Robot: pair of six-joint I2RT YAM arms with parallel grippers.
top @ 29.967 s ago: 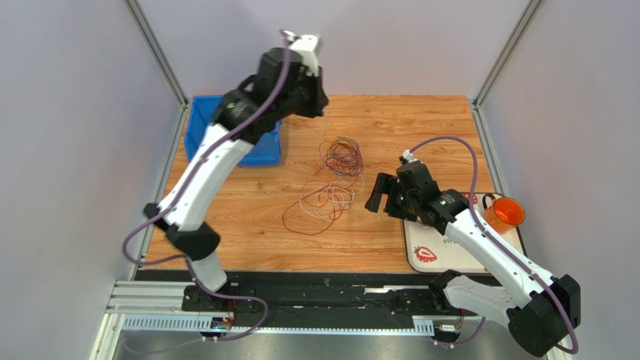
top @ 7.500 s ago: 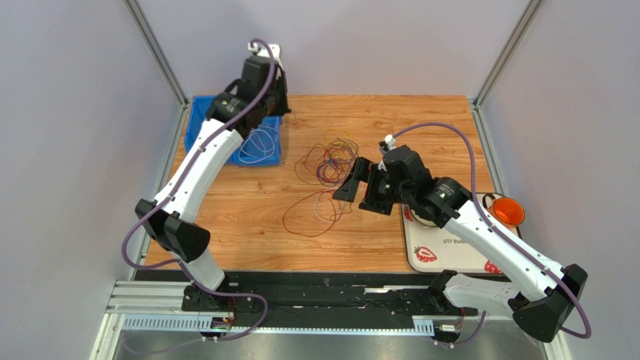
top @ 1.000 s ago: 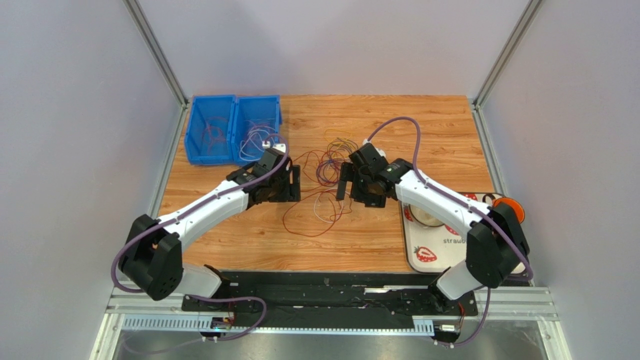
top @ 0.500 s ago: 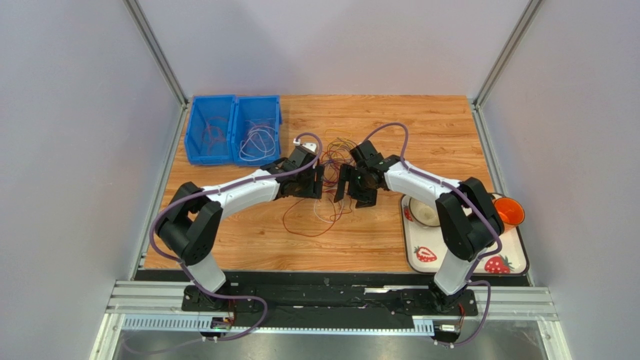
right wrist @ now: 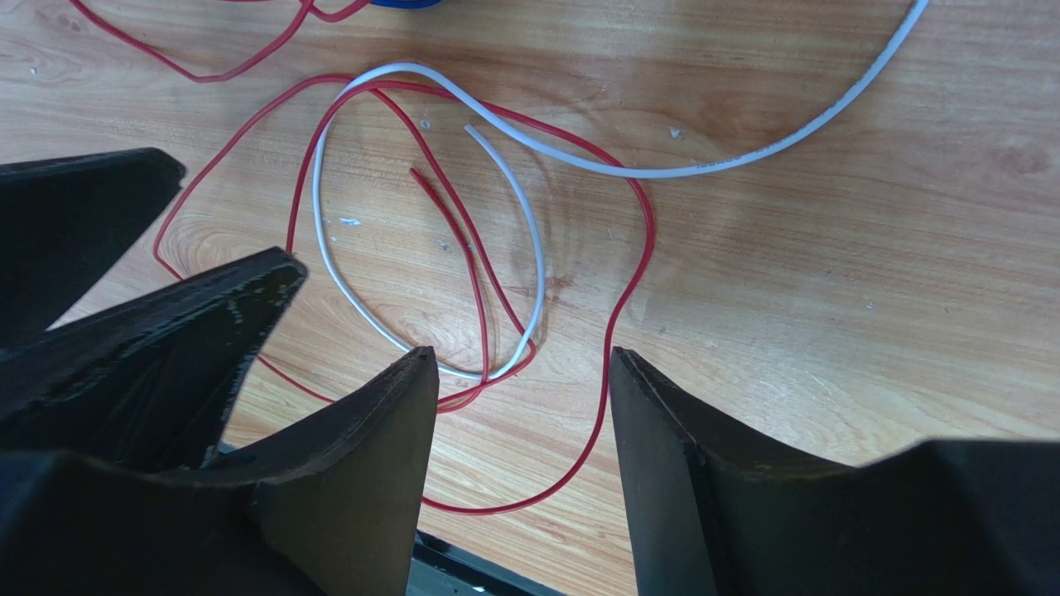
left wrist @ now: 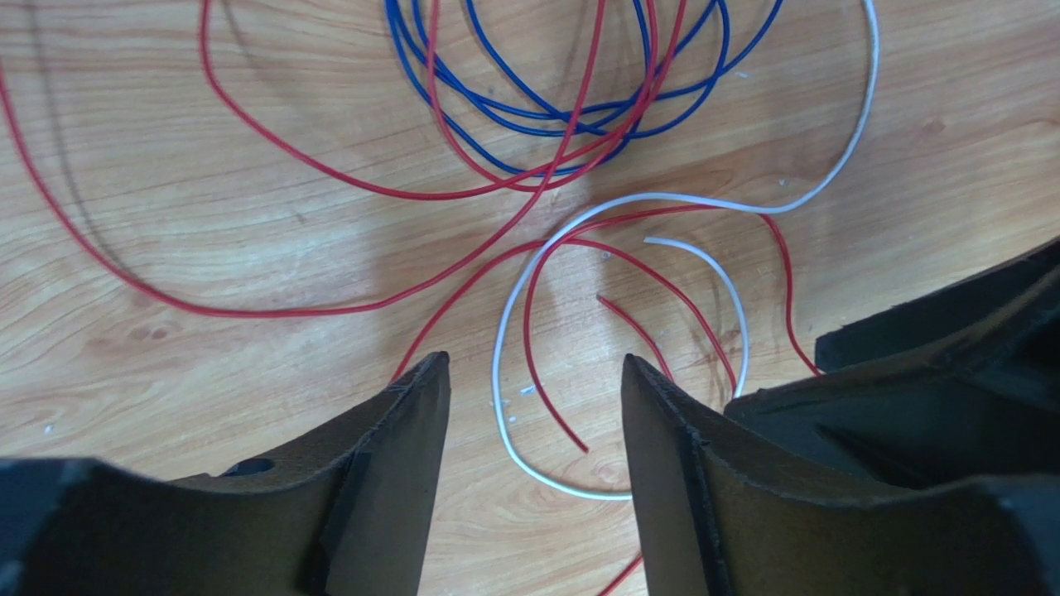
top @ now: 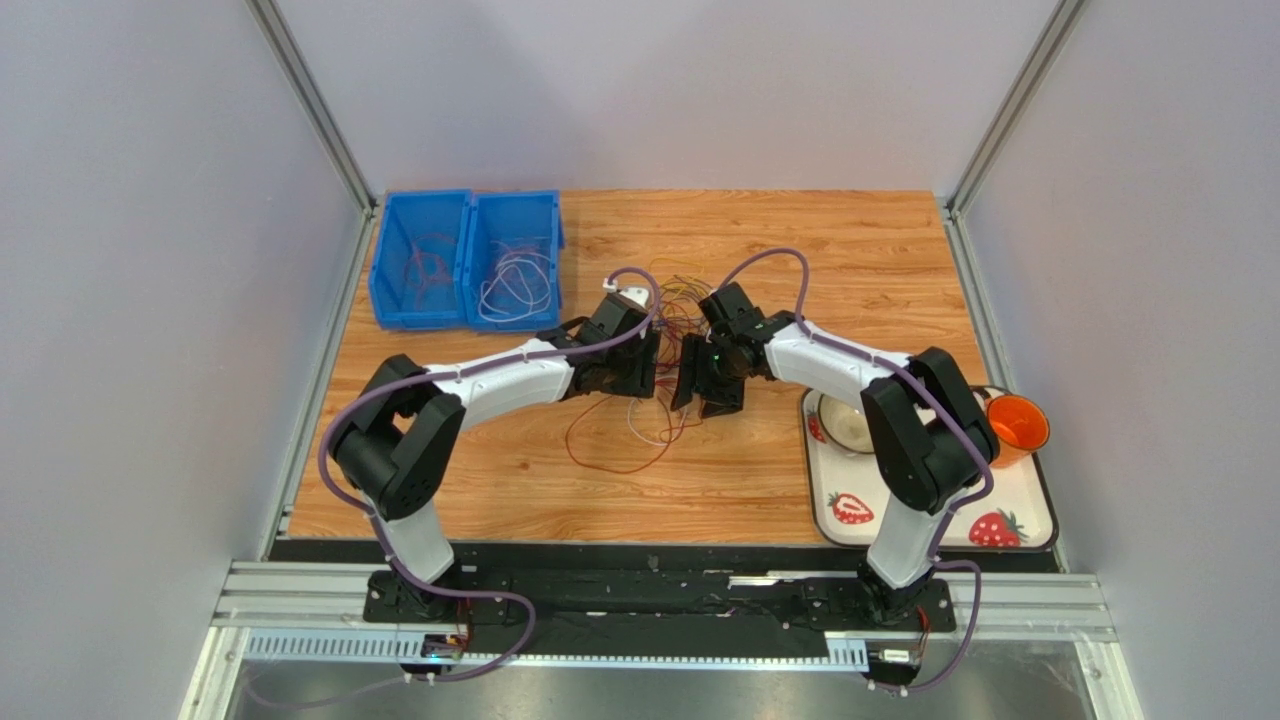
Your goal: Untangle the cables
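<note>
The cables (top: 670,318) lie tangled on the wooden table, with a red loop (top: 606,444) trailing toward the near side. My left gripper (top: 646,369) and right gripper (top: 693,375) hang low over the tangle, facing each other and almost touching. In the left wrist view the left gripper (left wrist: 535,373) is open over a white cable (left wrist: 516,428) and red strands (left wrist: 535,311), above the wood; blue cables (left wrist: 560,118) lie beyond. In the right wrist view the right gripper (right wrist: 520,360) is open, a red cable (right wrist: 628,323) running between its fingers on the table, beside a white cable (right wrist: 342,286).
Two blue bins (top: 466,258) holding sorted wires stand at the back left. At the right are a strawberry-print tray (top: 917,510), a bowl (top: 845,425) and an orange cup (top: 1017,425). Each wrist view shows the other gripper's black fingers (left wrist: 946,360) (right wrist: 125,323) close by.
My left arm has come down to the tangle and now meets the right gripper. The left jaws have opened; the right jaws have narrowed but still stand apart. The cables have hardly shifted.
</note>
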